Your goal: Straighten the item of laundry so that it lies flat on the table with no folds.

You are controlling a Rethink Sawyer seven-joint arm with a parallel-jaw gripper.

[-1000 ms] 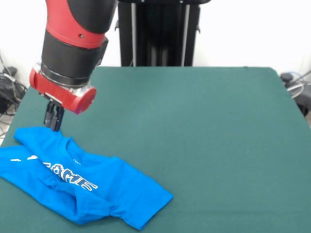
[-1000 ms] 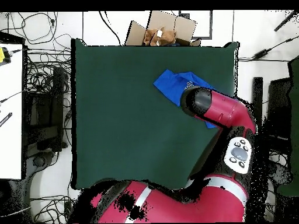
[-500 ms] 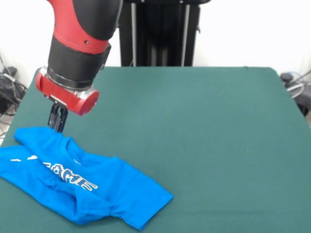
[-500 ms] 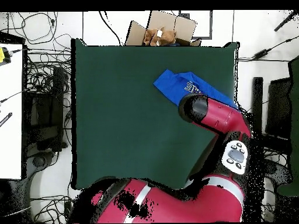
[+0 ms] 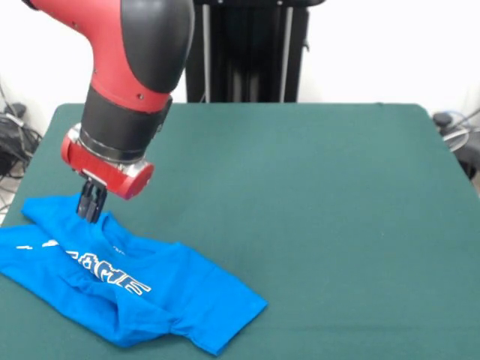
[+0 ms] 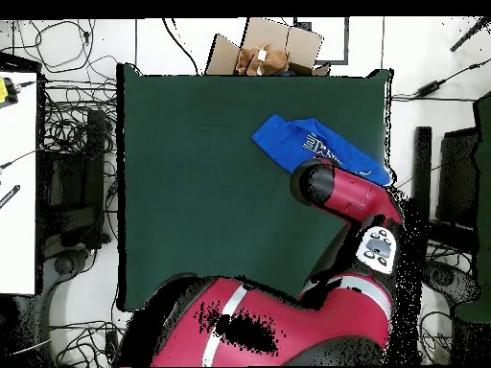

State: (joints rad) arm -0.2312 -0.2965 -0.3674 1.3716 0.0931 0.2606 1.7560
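Observation:
The item of laundry, a bright blue T-shirt (image 5: 161,296) with white lettering, lies rumpled with folds at the front left of the dark green table (image 5: 315,210). My gripper (image 5: 90,213) hangs from the red and black arm, with its tips a little above the shirt's upper edge by the neck. Its dark fingers stand close together and look shut; I see no fabric lifted. In the overhead view the shirt (image 6: 321,144) lies near the table's (image 6: 192,192) upper right corner, partly under the arm, which hides the gripper.
The black pedestal (image 5: 247,49) stands behind the table's far edge. In the overhead view a cardboard box (image 6: 264,48) sits just past the table's top edge, a white desk (image 6: 17,182) stands at the left, and cables lie around the table.
The gripper has moved a little right and down, toward the shirt's upper edge, still above it. The shirt has not moved.

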